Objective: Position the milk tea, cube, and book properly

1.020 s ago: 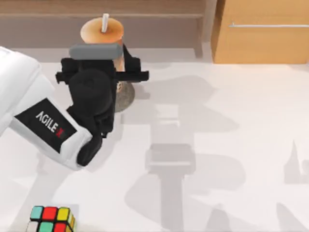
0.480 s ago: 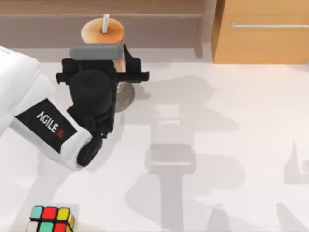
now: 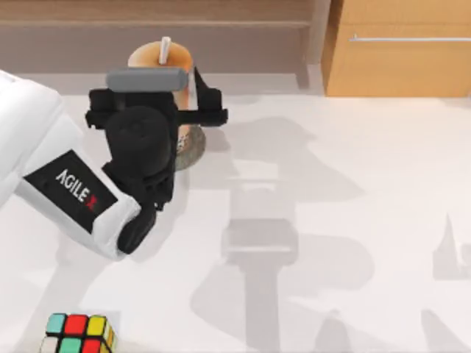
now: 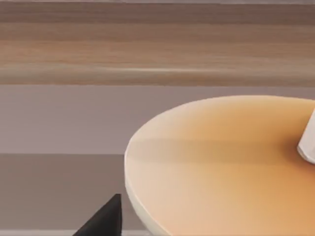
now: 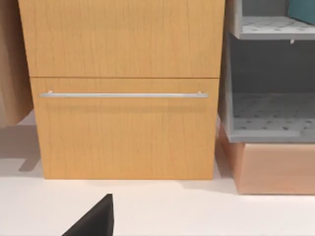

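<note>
Left gripper: at eleven o'clock of the table, over the grey disc, fingers astride the milk tea; whether clamped, cannot tell. Judged mid-placement onto the disc. Cube: seven o'clock, table edge, well apart. Wooden drawer cabinet: one o'clock. Nothing is seen standing in the way.

Bright, even light; soft grey arm shadows fall across the table.
</note>
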